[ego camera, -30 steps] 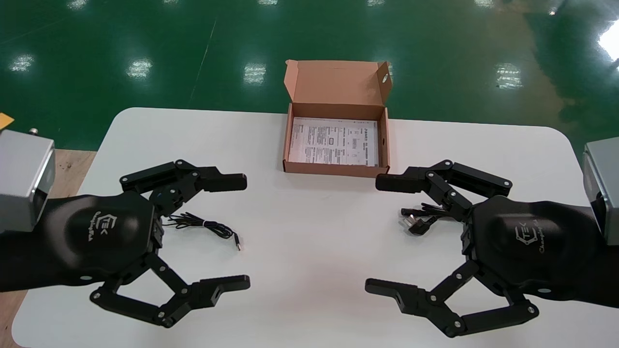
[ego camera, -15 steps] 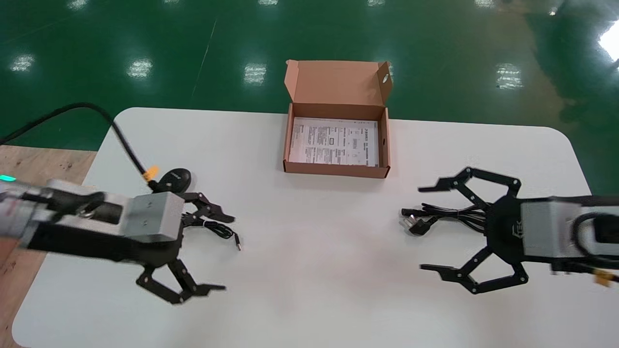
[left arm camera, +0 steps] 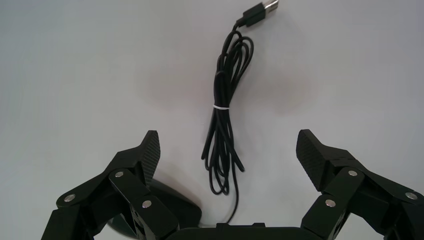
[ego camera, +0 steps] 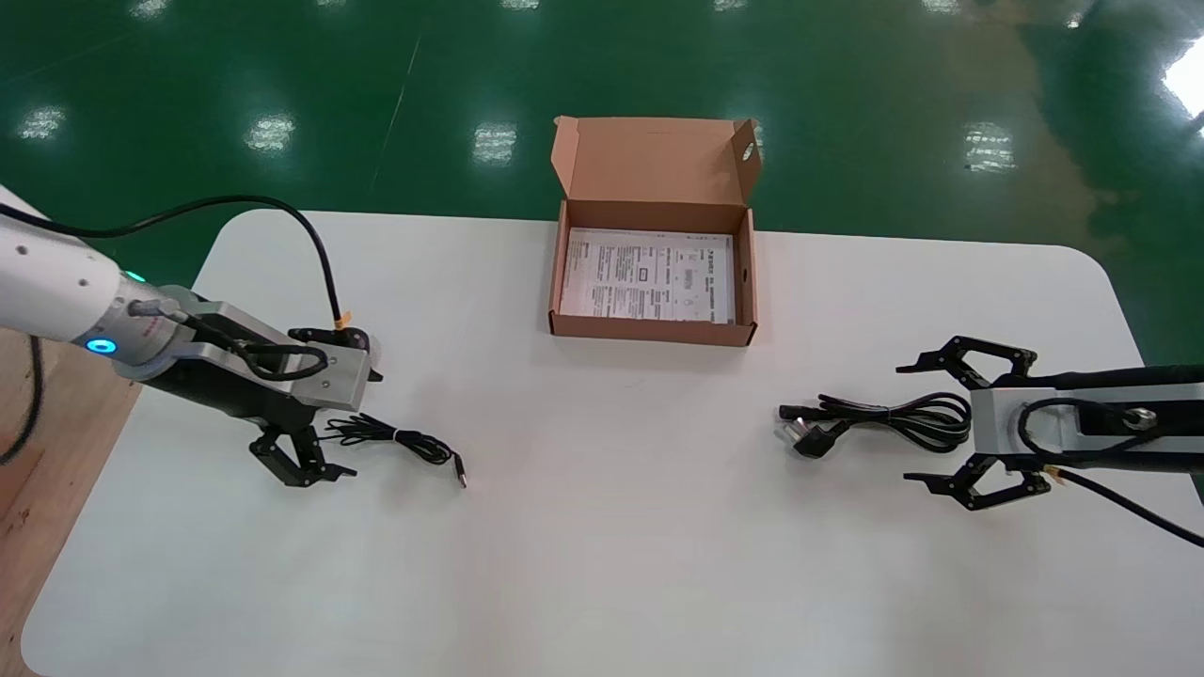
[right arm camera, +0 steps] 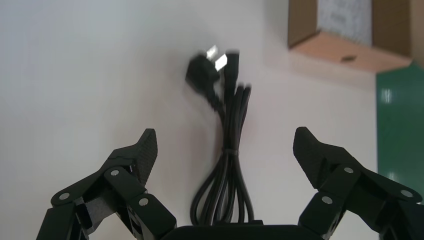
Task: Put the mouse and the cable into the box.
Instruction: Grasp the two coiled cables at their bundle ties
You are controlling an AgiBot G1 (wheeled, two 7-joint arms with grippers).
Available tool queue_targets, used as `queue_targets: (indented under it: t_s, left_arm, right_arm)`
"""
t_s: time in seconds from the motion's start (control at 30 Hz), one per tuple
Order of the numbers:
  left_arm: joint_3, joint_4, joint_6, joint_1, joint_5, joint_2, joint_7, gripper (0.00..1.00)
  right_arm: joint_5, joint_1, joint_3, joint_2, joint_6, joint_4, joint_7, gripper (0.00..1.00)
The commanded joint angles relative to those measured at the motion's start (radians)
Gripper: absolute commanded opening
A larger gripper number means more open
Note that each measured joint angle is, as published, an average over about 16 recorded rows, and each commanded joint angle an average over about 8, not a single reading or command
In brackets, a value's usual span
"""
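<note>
Cardboard box [ego camera: 652,327] sat open at the far edge of the surface [ego camera: 602,545]. The left hand [ego camera: 301,459] hovered wide over the mouse [left arm camera: 184,214] and its cord [ego camera: 404,438]; the right hand [ego camera: 914,423] gaped astride the bundled cable [ego camera: 870,417]. Pinching cord alone might leave the mouse dangling, snagging the box wall.

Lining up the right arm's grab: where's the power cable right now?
In the head view the power cable lies on the right of the table, nearer the robot than the box, its looped end between the open fingers of the right gripper.
</note>
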State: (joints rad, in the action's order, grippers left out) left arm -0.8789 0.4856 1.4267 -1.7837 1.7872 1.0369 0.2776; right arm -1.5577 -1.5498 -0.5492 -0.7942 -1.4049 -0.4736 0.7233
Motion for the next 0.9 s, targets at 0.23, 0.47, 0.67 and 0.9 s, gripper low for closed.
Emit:
queue_targets:
  t_s: [0.23,0.47,0.67,0.9]
  left_arm:
    - [-0.01,-0.23,-0.087,-0.027,0.02,0.093,0.169,1.0]
    - [0.0,-0.345,-0.138,-0.032,0.008,0.125,0.252,1.0]
    - [0.003,-0.402,-0.167,-0.026,0.004,0.142,0.296,0.95]
    - [0.001,-0.429,-0.182,-0.025,0.006,0.151,0.309,0.11]
  right_arm:
    - [-0.056,-0.056,-0.027,-0.077,0.07,0.183,0.1,1.0]
    - [-0.074,-0.087,-0.035,-0.134,0.144,0.293,0.146,1.0]
    - [-0.088,-0.103,-0.042,-0.166,0.184,0.355,0.165,0.47]
    - [-0.098,-0.113,-0.048,-0.18,0.202,0.384,0.168,0.0]
